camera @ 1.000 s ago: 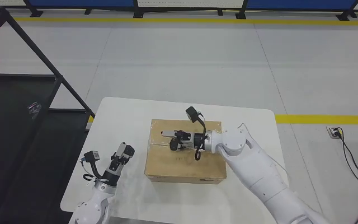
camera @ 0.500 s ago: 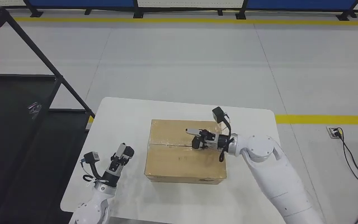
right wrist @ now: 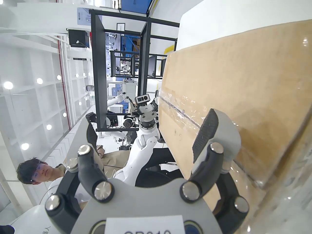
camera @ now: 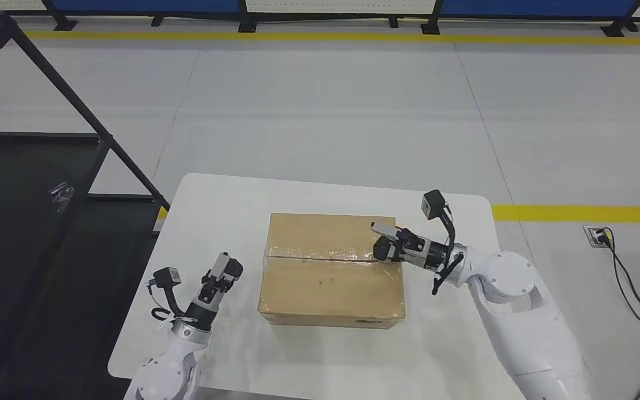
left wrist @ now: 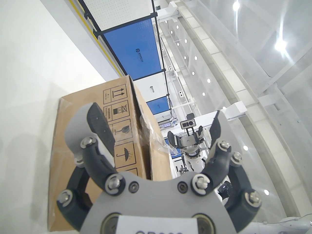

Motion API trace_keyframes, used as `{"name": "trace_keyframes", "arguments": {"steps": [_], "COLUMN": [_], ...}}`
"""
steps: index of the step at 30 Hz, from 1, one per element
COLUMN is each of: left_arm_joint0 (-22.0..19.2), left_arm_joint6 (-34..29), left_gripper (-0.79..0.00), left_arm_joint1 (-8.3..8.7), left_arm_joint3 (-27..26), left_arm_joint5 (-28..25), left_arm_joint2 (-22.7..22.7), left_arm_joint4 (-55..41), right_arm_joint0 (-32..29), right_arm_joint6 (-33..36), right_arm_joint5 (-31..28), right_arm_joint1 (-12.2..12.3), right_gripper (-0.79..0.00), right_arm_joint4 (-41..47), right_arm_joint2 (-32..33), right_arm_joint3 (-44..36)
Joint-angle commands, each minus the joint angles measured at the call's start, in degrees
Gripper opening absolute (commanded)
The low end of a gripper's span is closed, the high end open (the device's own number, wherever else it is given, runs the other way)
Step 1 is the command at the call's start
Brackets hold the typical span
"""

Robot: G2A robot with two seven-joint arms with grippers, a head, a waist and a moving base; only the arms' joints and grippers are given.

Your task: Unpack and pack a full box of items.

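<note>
Box: I see the closed cardboard box [camera: 333, 270] lying flat near the middle of the white table [camera: 220, 210]. Its top flaps are shut.

Seam: a strip of clear tape [right wrist: 175, 108] runs along the join of the top flaps, from one short end to the other. It looks wrinkled in my right wrist view.

Right hand: the right gripper [camera: 381, 241] sits at the box's right end, over the top edge where the seam runs out. Its fingers are spread wide with nothing between them. In the right wrist view [right wrist: 151, 120], one ribbed pad [right wrist: 204, 135] shows in front of the box top [right wrist: 243, 74] just beside the tape, and the other finger stands off the cardboard. I cannot tell whether the pad touches the surface.

Left hand: the left gripper [camera: 229, 267] is low over the table near the box's left side, apart from it and aimed towards it. Its fingers are also wide apart and empty. From the left wrist view [left wrist: 156, 122] I look at the box's end face [left wrist: 85, 96] with its printed handling marks, and I see the right hand farther off past the top edge.

Surroundings: a black metal frame [camera: 100, 150] stands off the table's left. A yellow floor line [camera: 560, 212] runs on the right.
</note>
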Motion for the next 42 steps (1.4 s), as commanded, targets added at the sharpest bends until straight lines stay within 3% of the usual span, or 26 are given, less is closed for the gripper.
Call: {"name": "trace_keyframes", "arguments": {"steps": [1,13,21,42], "left_arm_joint0": [-0.09,-1.07,-1.84,-3.01], "left_arm_joint6": [0.04,-0.02,0.08,0.85], "left_gripper": [0.0,0.0,0.0,0.0], "left_arm_joint1": [0.05,0.26,0.37,0.57], "left_arm_joint3": [0.13,0.97,1.42,1.9], "left_arm_joint5": [0.04,0.31,0.72,1.5], "left_arm_joint2": [0.03,0.69,1.25,2.63], "left_arm_joint4": [0.03,-0.08,0.11,0.45], "right_arm_joint0": [-0.36,-2.71,-5.94,-2.75], "right_arm_joint6": [0.27,0.81,3.39,5.32], "right_arm_joint5": [0.2,1.3,-1.02,2.15], "right_arm_joint1": [0.25,1.89,2.86,3.77], "right_gripper": [0.0,0.0,0.0,0.0], "right_arm_joint4": [-0.11,-1.99,2.1,-1.13], "right_arm_joint2": [0.65,4.6,8.1,3.71], "right_arm_joint3": [0.0,-0.39,-2.95,2.95]}}
